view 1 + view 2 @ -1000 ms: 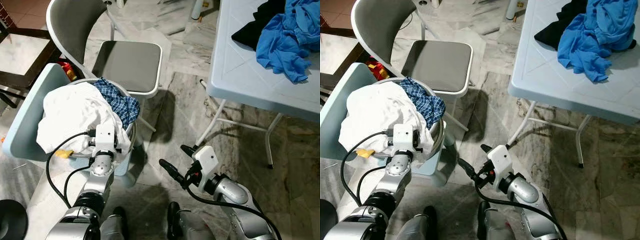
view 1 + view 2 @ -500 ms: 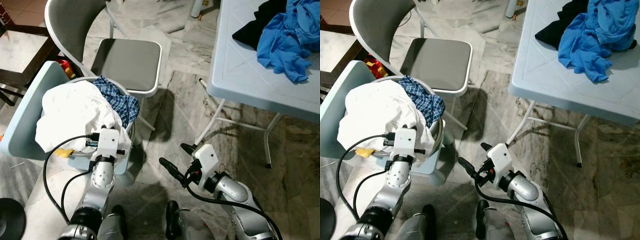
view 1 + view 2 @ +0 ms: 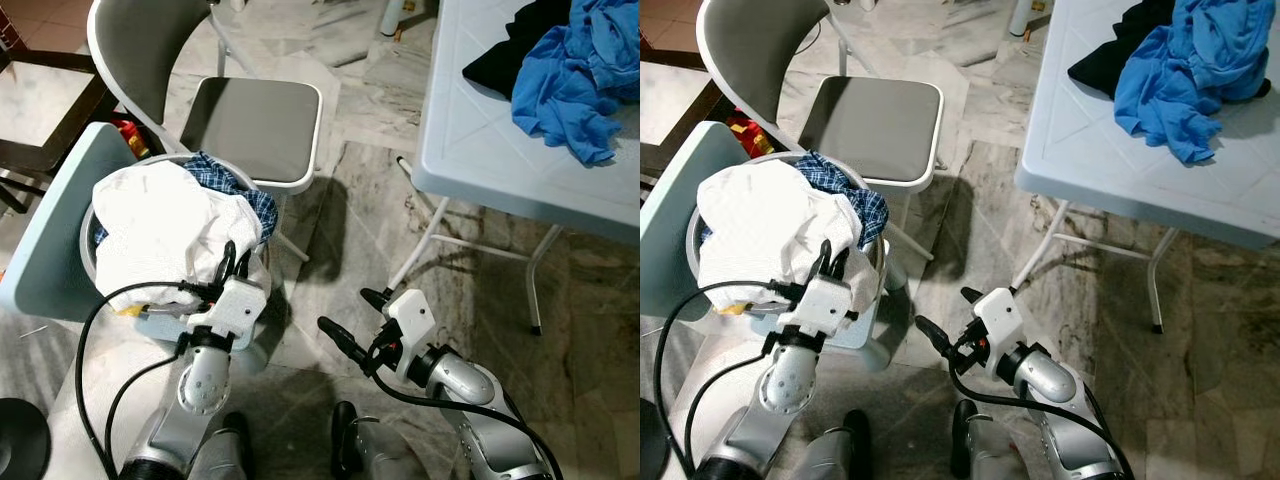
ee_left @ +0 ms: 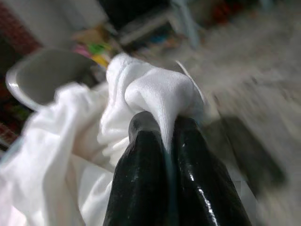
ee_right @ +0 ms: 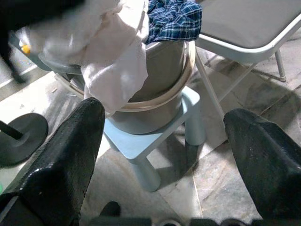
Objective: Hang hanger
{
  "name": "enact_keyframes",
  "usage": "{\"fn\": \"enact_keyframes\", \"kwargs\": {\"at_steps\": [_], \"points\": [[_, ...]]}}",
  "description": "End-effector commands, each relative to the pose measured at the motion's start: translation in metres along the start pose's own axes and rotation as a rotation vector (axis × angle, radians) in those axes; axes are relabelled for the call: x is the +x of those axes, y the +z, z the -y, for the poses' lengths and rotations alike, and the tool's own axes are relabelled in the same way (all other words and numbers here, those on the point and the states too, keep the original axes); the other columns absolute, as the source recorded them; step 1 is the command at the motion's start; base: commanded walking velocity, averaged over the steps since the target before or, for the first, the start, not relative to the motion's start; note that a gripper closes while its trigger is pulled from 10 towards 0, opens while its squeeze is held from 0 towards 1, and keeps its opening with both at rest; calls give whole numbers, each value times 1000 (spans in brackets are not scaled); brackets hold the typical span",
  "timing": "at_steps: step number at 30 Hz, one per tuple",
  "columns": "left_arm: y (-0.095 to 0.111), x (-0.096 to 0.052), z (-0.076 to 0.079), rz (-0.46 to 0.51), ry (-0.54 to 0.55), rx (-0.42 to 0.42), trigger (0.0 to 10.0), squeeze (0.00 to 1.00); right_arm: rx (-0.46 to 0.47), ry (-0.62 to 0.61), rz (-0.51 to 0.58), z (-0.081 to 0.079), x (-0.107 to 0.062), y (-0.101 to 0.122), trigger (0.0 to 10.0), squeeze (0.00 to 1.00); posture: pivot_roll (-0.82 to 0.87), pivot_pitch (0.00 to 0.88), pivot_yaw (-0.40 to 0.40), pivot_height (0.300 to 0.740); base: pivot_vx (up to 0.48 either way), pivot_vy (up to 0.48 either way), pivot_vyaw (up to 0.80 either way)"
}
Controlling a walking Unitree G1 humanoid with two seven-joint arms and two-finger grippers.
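The left end effector is pinching a fold of white cloth between its two black fingers, which are pressing close together around the fabric. More of the cloth is bunching beside them. Behind, a pale curved rim and grey floor are showing, blurred.

My left gripper has turned and pushed up into the white cloth in the tub. Now its fingers pinch a fold of that cloth. The cloth has bunched up and pulled back, so more of the checked shirt is covered.
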State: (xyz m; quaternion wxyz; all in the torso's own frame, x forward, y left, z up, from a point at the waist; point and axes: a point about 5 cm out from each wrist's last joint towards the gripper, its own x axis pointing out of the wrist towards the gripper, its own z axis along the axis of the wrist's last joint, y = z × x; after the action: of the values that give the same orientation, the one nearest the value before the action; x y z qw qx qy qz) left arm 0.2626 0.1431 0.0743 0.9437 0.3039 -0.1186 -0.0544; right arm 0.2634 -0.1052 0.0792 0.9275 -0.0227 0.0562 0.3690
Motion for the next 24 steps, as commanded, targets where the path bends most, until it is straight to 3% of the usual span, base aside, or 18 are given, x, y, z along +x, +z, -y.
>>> {"fn": "enact_keyframes", "kwargs": {"at_steps": [1,2,5,6,7,10,11,12,13,14,15,16,17,20,21,24], "points": [[-21,-20,11,-129,-72,8,0,0,10,2,-23,-1,-3,-7,10000,0,-129,324,-88,740,0,0,0],[-35,-27,9,-216,-52,-15,0,0,11,4,-24,-1,-3,-7,10000,0,-129,324,-88,740,0,0,0],[-50,-33,1,-309,6,-19,0,0,11,7,-27,-2,-3,-8,10000,0,-127,324,-92,740,0,0,0],[-56,-34,-3,-351,40,-28,431,0,10,9,-29,-2,-3,-8,10000,0,-127,324,-92,740,0,0,0],[-60,-35,-6,-380,62,-33,3059,0,10,10,-30,-2,-3,-9,10000,0,-126,324,-93,740,0,0,0],[-64,-33,-13,-397,83,-19,3255,0,8,12,-34,-2,-3,-9,10000,0,-126,324,-97,740,0,0,0],[-66,-30,-18,-405,101,-9,3961,0,7,13,-36,-1,-3,-9,10000,0,-126,323,-99,740,0,0,0],[-67,-27,-23,-410,113,4,6157,0,6,15,-37,-1,-3,-9,10000,0,-127,323,-100,740,0,0,0],[-67,-24,-26,-403,118,12,10000,0,5,16,-38,-1,-3,-9,10000,0,-127,322,-101,740,0,0,0],[-67,-22,-27,-398,121,17,10000,0,4,16,-38,-1,-3,-9,10000,0,-127,322,-101,740,0,0,0],[-65,-19,-32,-383,141,3,10000,847,3,17,-39,0,-2,-9,10000,0,-127,320,-101,740,0,0,0],[-65,-19,-32,-383,141,3,10000,847,3,17,-39,0,-2,-9,10000,0,-127,320,-101,740,0,0,0],[-63,-15,-37,-364,165,12,10000,1000,2,17,-39,0,-2,-9,10000,0,-127,320,-101,740,0,0,0],[-61,-13,-40,-351,181,30,10000,1000,1,17,-40,0,-2,-9,10000,0,-126,319,-100,740,0,0,0],[-55,-9,-43,-298,172,82,10000,1000,1,17,-40,0,-2,-9,10000,0,-126,319,-98,740,0,0,0],[-41,-2,-40,-213,130,130,10000,1000,2,16,-39,0,-2,-9,10000,0,-125,319,-98,740,0,0,0]]}}
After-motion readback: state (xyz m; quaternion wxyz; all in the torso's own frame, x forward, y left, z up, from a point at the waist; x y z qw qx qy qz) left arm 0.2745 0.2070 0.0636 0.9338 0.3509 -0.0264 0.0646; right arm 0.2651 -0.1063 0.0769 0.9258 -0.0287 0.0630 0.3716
